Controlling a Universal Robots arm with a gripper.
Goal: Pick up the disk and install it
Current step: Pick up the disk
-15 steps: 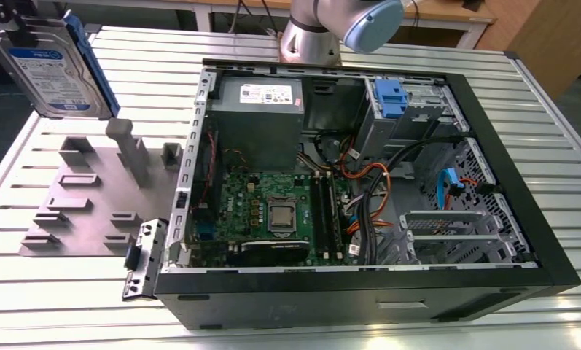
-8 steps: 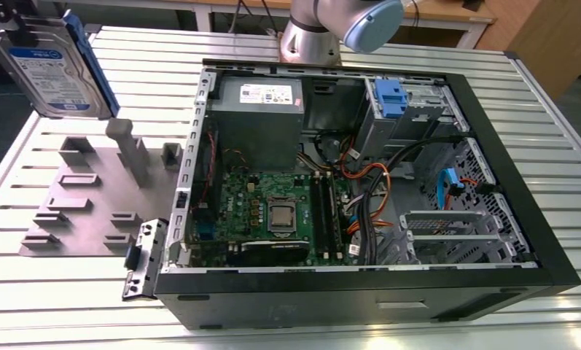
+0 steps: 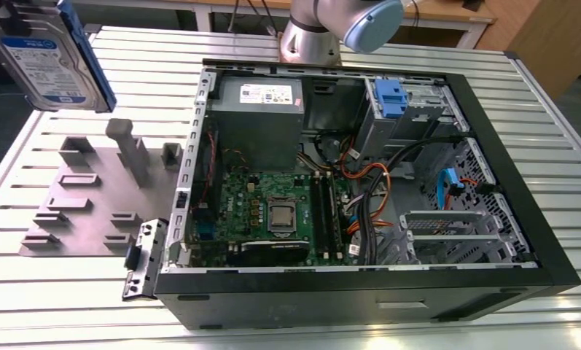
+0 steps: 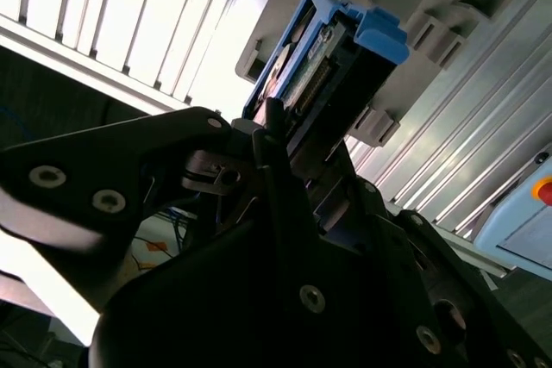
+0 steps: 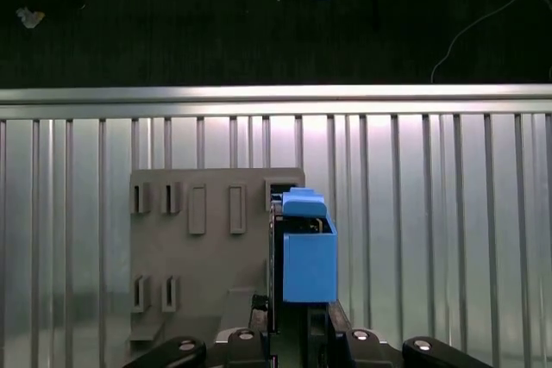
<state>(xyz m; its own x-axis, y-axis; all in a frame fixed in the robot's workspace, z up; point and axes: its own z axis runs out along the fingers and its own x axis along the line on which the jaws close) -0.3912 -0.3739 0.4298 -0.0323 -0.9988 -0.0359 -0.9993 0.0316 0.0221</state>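
- My jaws are clamped on the disk (image 3: 47, 62), holding it on edge in the air above the grey slotted holder (image 3: 86, 197), at the exterior view's left.
- The pickup looks done: the disk touches neither the holder nor the surface (image 3: 563, 124).
- Installing is not yet done; the disk hangs well apart from the open computer case (image 3: 368, 292).
- I count one disk, one holder, one case, and one blue caddy (image 3: 391, 98) sitting in the case's drive bay.
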